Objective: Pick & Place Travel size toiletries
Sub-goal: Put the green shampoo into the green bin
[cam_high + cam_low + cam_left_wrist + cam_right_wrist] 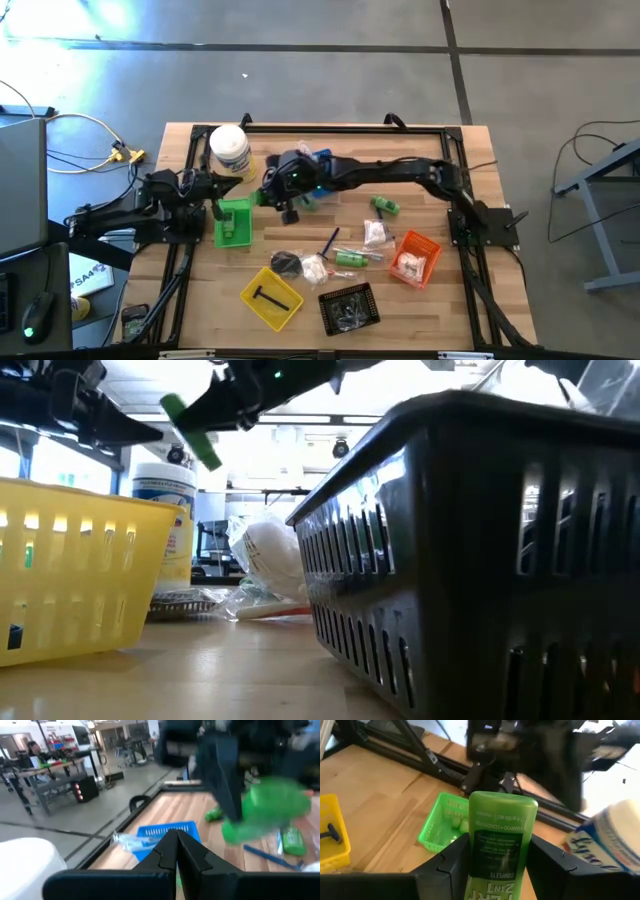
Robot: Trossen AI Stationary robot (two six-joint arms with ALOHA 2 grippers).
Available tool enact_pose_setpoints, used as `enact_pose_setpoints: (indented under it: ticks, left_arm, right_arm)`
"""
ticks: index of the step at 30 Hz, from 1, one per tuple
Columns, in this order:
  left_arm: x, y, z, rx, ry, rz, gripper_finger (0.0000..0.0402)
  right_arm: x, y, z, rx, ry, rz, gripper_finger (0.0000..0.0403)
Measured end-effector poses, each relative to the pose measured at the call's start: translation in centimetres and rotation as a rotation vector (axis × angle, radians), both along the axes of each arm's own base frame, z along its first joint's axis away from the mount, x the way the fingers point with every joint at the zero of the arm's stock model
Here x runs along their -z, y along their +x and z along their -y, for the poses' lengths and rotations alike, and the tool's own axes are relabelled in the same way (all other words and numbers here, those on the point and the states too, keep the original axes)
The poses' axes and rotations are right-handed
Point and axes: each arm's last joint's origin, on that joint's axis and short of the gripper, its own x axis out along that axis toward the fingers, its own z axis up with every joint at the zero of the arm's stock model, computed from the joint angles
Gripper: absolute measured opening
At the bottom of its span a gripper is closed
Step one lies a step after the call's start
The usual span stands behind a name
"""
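My right gripper [502, 857] hangs high over the table's far left part, shut on a small green bottle [501, 835], one of the travel size toiletries. The same bottle [190, 430] shows tilted in the low view. Beyond and below it stands the green tray [442, 822]. More toiletries lie on the table's middle: two green bottles [385, 206] [350, 258], a toothbrush [328, 242] and white sachets [375, 233]. My left gripper [175, 840] is shut on nothing and waits by the green tray [232, 222], at its left edge. My right gripper pinches the green bottle by its two narrow sides [474, 847], one finger on each. The label faces the wrist camera. The fingers slant down toward the table's left side and lie across the bottle, which sticks out on both sides of them. The bottle is lifted clear of the table.
The big white tub [228, 150] stands at the far left. A blue tray [167, 829] sits under my right arm. Orange [415, 258], yellow [272, 297] and black [348, 307] trays line the near side. A black T-shaped piece [331, 832] lies in the yellow tray.
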Motion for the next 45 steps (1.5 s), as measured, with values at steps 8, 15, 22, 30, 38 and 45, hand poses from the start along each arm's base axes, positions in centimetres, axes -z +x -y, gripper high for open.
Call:
enact_pose_setpoints:
  ticks: [8, 15, 22, 30, 38, 45]
  left_arm:
    - [0.3, 0.1, 0.2, 0.065, -0.007, -0.016, 0.0]
    - [0.1, 0.6, 0.7, 0.26, 0.018, 0.035, 0.0014]
    - [0.4, 1.2, 0.6, 0.29, 0.06, 0.156, 0.0111]
    - [-0.1, 1.1, 0.6, 0.284, 0.082, 0.226, 0.0273]
    - [-0.7, 1.6, 0.5, 0.291, 0.074, 0.277, 0.036]
    - [-0.8, 3.0, 0.4, 0.326, 0.068, 0.264, 0.0365]
  right_arm:
    - [-1.7, -0.1, 0.7, -0.083, 0.128, 0.073, 0.016]
    - [-1.9, -1.2, 3.1, -0.133, 0.296, 0.011, 0.0161]
    - [-1.1, -0.8, 3.2, -0.185, 0.356, 0.088, 0.0159]
    - [-1.5, -0.5, 3.3, -0.136, 0.309, 0.181, 0.016]
    - [-1.4, -0.1, 1.7, -0.127, 0.215, 0.219, 0.0162]
    - [-1.3, 0.1, 0.9, -0.117, 0.175, 0.224, 0.016]
